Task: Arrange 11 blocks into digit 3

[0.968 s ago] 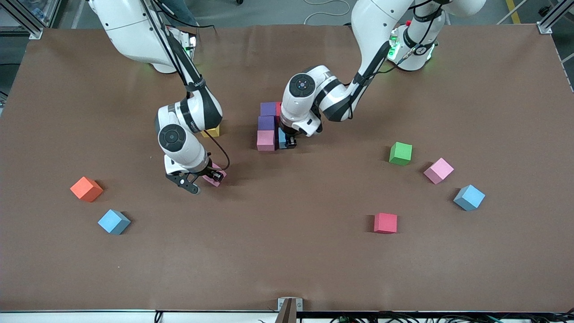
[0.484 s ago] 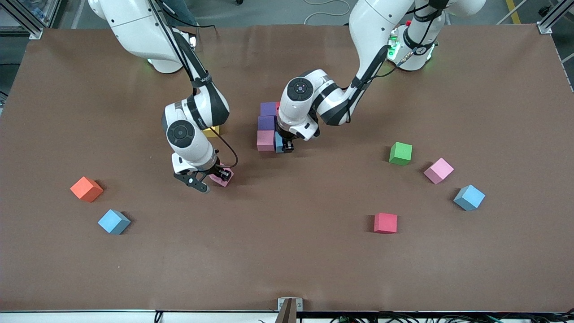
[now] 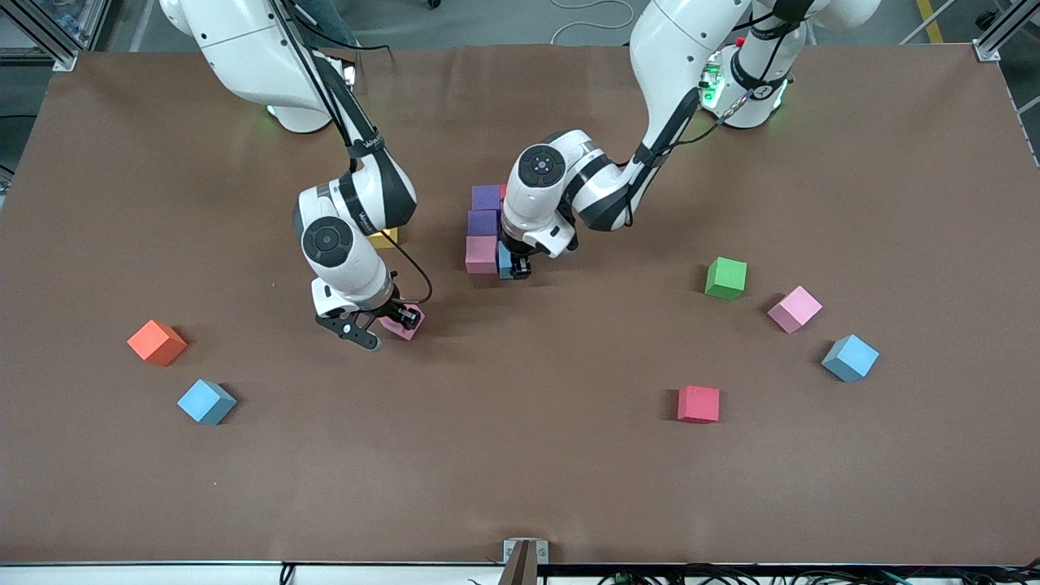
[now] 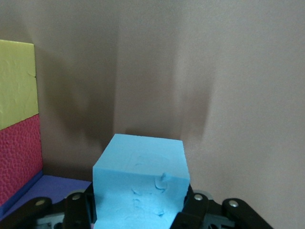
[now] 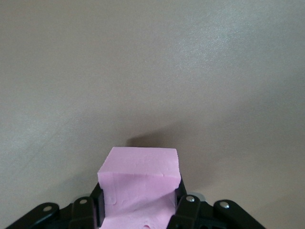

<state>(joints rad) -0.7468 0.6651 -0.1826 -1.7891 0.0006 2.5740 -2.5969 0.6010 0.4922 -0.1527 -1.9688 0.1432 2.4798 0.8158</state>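
Right gripper (image 3: 388, 318) gripping pink cube (image 3: 404, 322), at 7 o'clock from stack (image 3: 485, 231). Left gripper (image 3: 517, 266) clamping blue cube (image 4: 139, 186), pressing it beside stack's pink block (image 3: 481, 254). Green cube (image 3: 725, 278) sitting at 3 o'clock.

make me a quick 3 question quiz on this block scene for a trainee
1. True or false: the left gripper is shut on a light blue block.
2. Which colour block does the right gripper hold: A green, B pink, C red?
3. Fill in: the orange cube lies toward the ____ arm's end of the table.

Key: 1 true, with that block right beside the pink block of the started stack. 2 B, the pink cube. 3 right.
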